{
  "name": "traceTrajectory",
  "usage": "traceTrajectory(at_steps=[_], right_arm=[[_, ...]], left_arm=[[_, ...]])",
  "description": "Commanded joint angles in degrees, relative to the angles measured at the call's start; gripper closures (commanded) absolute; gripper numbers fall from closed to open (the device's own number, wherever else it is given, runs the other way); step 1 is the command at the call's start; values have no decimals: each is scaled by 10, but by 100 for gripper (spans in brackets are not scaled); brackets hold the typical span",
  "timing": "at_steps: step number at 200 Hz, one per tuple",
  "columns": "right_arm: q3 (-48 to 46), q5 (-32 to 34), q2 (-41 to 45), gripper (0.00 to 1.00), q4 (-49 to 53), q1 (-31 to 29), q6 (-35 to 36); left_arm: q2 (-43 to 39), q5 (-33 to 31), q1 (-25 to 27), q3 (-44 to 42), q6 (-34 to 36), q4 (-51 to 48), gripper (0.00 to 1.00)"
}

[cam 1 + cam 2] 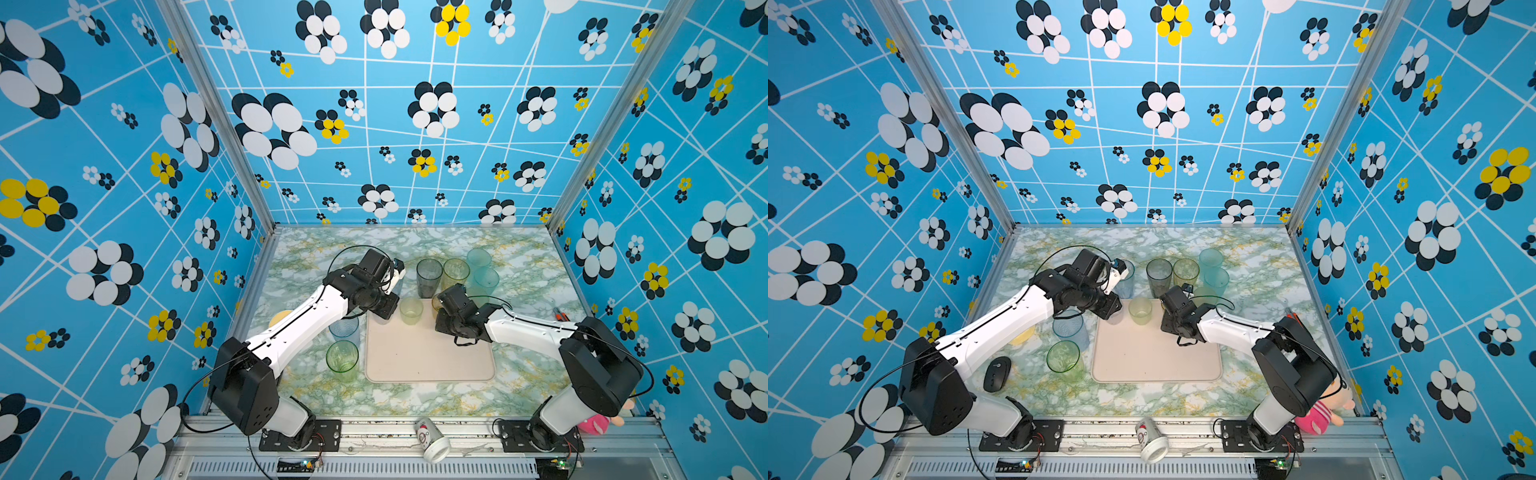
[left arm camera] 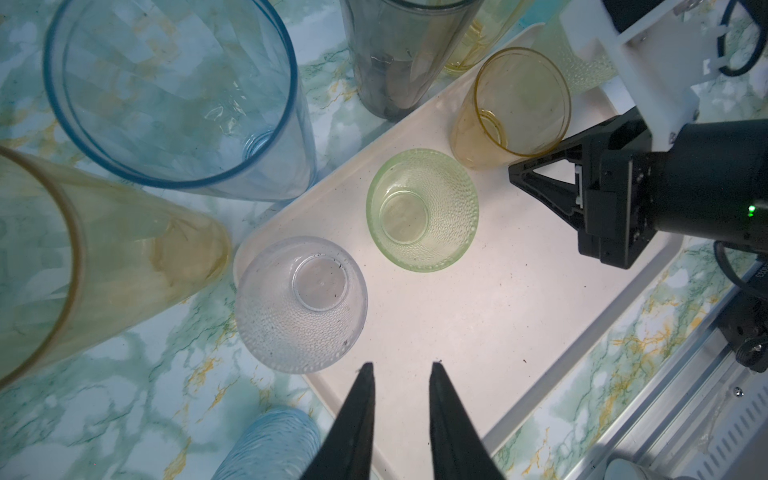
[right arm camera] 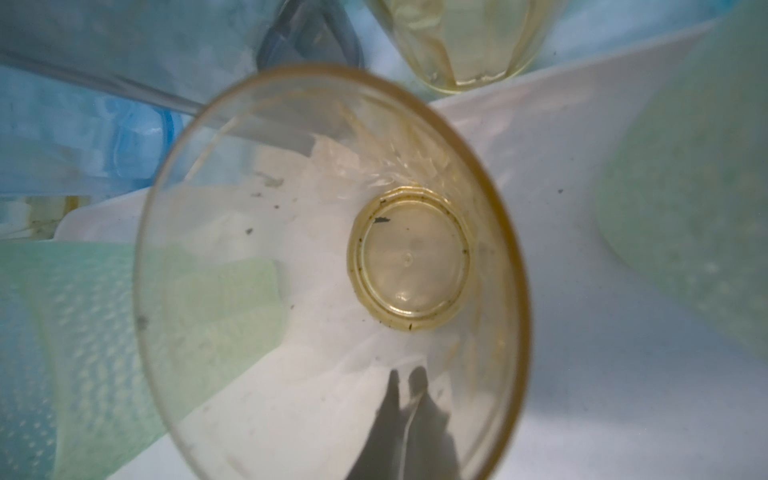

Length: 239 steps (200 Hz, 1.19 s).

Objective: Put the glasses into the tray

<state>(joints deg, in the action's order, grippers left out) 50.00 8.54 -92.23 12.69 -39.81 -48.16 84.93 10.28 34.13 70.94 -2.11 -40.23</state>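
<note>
Right gripper: jaws pinched on the wall of the short amber plastic tumbler, which is over the flat cream-pink tray, near the rim ahead of it. Left gripper: fingers slightly apart, empty, above bare tray floor. Just ahead, a clear dimpled tumbler at the tray's corner; beyond it, a green dimpled tumbler. Tall blue glass and smoky grey glass stand outside the rim. Green tumbler between grippers.

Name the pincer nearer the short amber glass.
Right. The right pincer pinches the short amber glass; the left pincer hangs open above the tray, beyond the short green glass.
</note>
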Motion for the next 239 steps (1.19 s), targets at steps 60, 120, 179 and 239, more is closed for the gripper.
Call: traceTrajectory(at_steps=[60, 120, 179, 239], right_arm=[[35, 13, -19, 90, 1, 15, 29], [34, -16, -5, 89, 15, 15, 32], [38, -33, 127, 80, 117, 14, 52], [66, 59, 263, 78, 223, 14, 73]], left_arm=[[-2, 25, -1, -16, 4, -2, 74], [3, 17, 26, -12, 12, -13, 75], [30, 7, 116, -15, 17, -22, 76], [82, -22, 130, -77, -30, 91, 77]])
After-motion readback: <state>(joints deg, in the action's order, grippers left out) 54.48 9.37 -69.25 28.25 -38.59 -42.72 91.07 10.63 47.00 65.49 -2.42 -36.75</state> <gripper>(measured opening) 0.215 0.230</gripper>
